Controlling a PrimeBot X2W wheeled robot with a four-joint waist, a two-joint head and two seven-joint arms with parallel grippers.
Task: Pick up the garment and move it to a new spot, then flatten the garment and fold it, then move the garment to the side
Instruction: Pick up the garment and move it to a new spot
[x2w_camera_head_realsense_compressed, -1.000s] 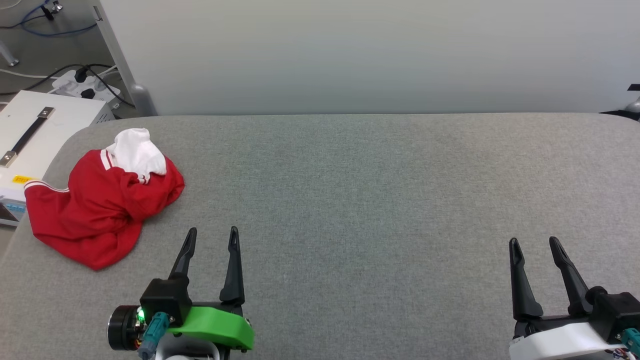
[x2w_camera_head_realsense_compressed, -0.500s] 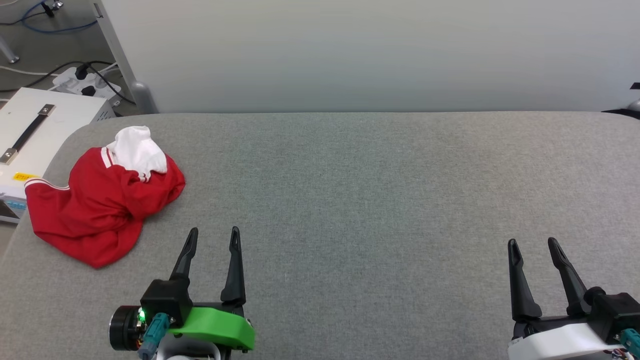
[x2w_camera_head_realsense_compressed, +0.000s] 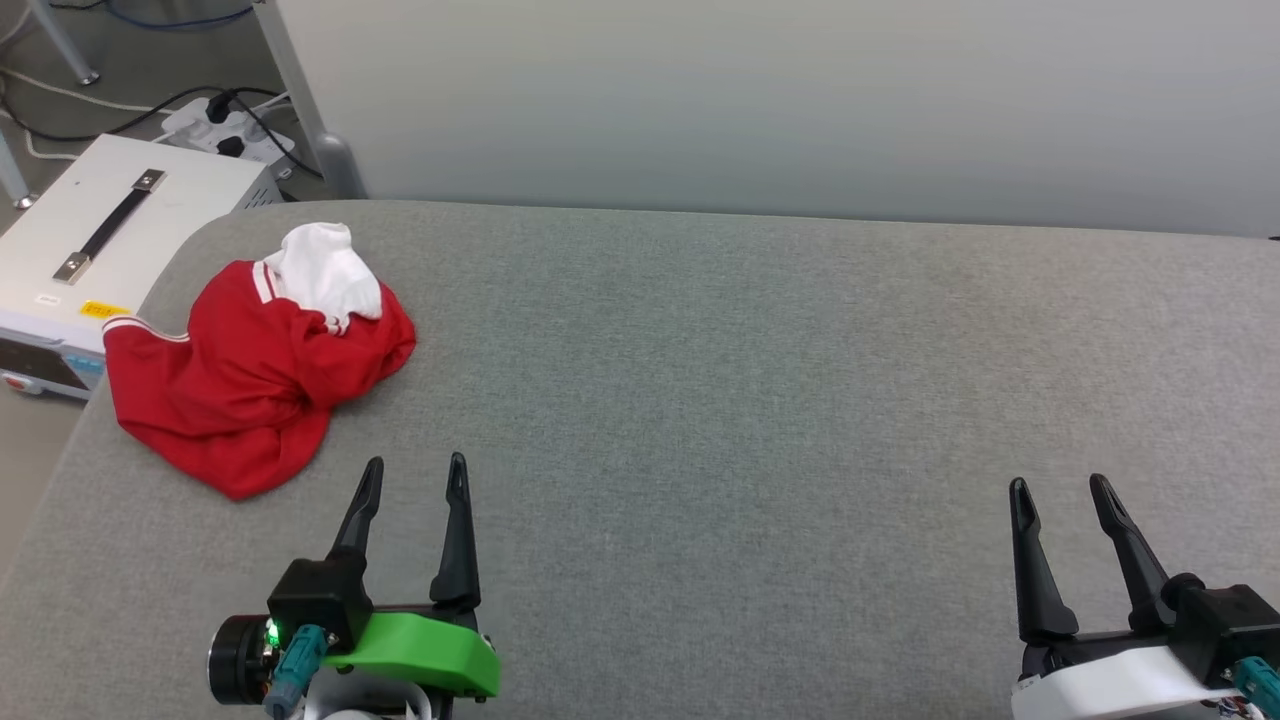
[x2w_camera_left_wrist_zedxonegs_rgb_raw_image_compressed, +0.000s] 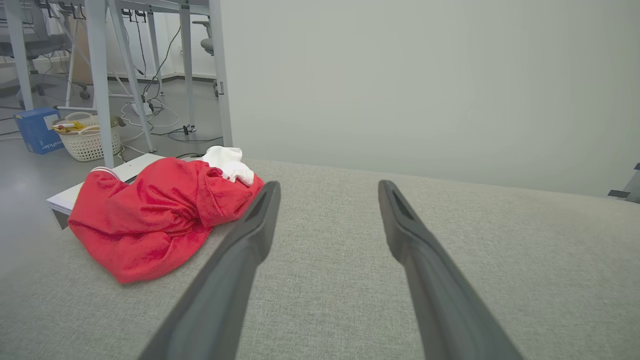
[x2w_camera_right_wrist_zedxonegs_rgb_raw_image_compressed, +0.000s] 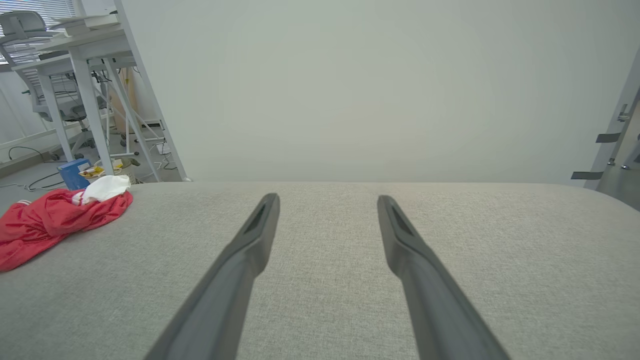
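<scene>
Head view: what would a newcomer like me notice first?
The crumpled red garment with a white sleeve bunched on top, near the far left corner of the grey padded table, grabs the eye first. Then come the two dark-fingered grippers at the near edge, the left gripper on a green mount, the right gripper on a white one, both open and empty.

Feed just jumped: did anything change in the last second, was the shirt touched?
The head camera swung slightly left, so the scene slid right in its view. The crumpled red T-shirt with white sleeves lies untouched at the same spot on the grey fabric-covered table. The left gripper and right gripper stay open, holding nothing.
</scene>
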